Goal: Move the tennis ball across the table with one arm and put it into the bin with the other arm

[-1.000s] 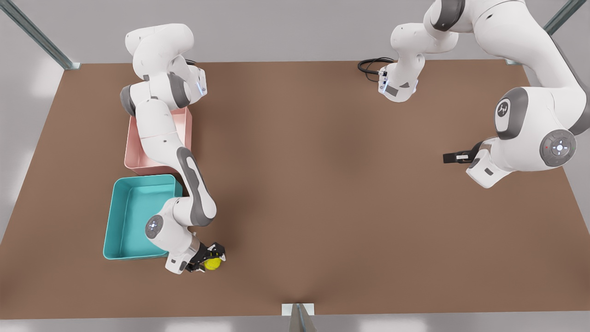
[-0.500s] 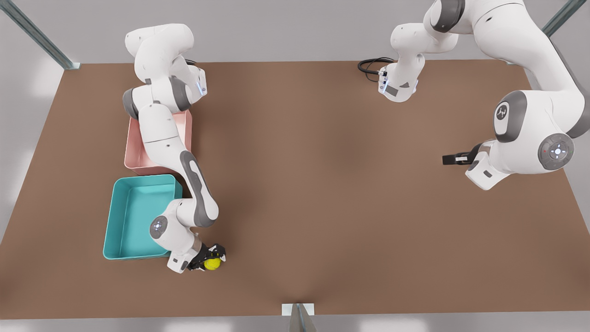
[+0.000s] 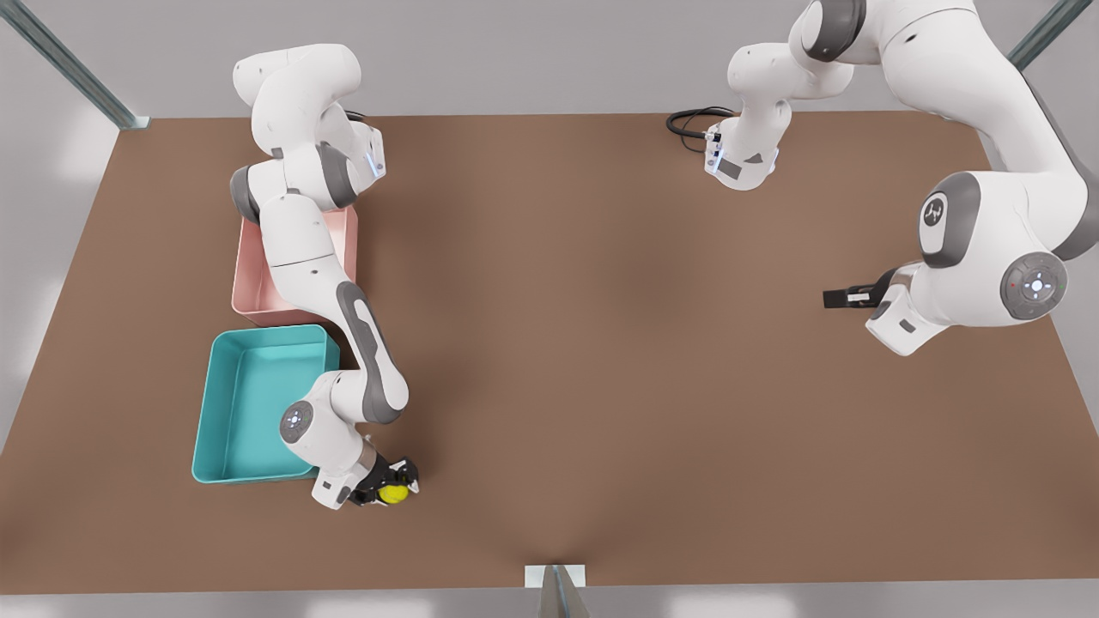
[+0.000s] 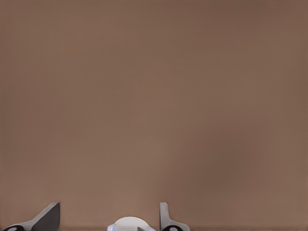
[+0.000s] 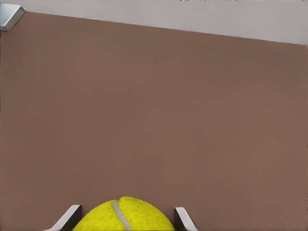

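The yellow-green tennis ball point(image 3: 394, 493) sits between the fingers of my right gripper point(image 3: 396, 489), just off the near right corner of the teal bin point(image 3: 206, 403), over the brown table point(image 3: 601, 343). In the right wrist view the tennis ball point(image 5: 124, 216) fills the gap between both fingers point(image 5: 68, 219), with the right gripper point(image 5: 126, 222) shut on it. My left gripper point(image 3: 846, 297) waits at the front view's right, over bare table. The left wrist view shows the left gripper point(image 4: 107, 217) open, its fingertips point(image 4: 48, 215) apart with nothing between them.
A pink bin point(image 3: 243, 287) stands directly behind the teal one, partly covered by the right arm. A black cable point(image 3: 687, 122) loops at the left arm's base by the far edge. A metal bracket point(image 3: 555, 577) marks the near edge.
The right arm's wrist and elbow have shifted slightly beside the teal bin, with the ball still gripped. The left arm has drifted a little toward the front view's bottom.
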### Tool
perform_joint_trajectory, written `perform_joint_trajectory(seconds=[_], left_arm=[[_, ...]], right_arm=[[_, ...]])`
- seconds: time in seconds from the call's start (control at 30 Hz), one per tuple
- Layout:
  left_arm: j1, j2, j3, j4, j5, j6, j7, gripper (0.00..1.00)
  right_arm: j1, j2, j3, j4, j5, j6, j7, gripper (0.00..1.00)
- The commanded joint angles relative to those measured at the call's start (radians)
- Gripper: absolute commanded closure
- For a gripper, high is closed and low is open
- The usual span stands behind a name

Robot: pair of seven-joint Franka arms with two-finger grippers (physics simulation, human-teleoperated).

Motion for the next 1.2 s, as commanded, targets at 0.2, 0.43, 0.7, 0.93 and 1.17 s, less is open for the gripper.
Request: perform_joint_trajectory(seconds=[0.2,0.43,0.7,0.93,1.17], left_arm=[[0.0,0.003,0.0,0.0,0.0,-0.001,-0.002,0.0],[0.0,0.003,0.0,0.0,0.0,-0.002,-0.002,0.0],[-0.002,0.003,0.0,0.0,-0.001,-0.002,-0.003,0.0],[0.0,0.007,0.0,0.0,-0.001,-0.007,-0.003,0.0],[-0.002,0.006,0.0,0.0,-0.001,-0.016,-0.006,0.0]], right_arm=[[0.0,-0.02,0.004,0.007,-0.008,-0.011,0.036,0.39],[-0.038,-0.123,-0.001,-0.005,-0.016,-0.178,-0.028,0.39],[-0.225,-0.477,-0.006,-0.384,-0.196,-0.39,-0.243,0.38],[-0.298,-0.571,-0.029,-0.634,-0.282,-0.393,-0.295,0.0],[-0.278,-0.543,-0.03,-0.327,-0.328,-0.859,0.112,0.0]])
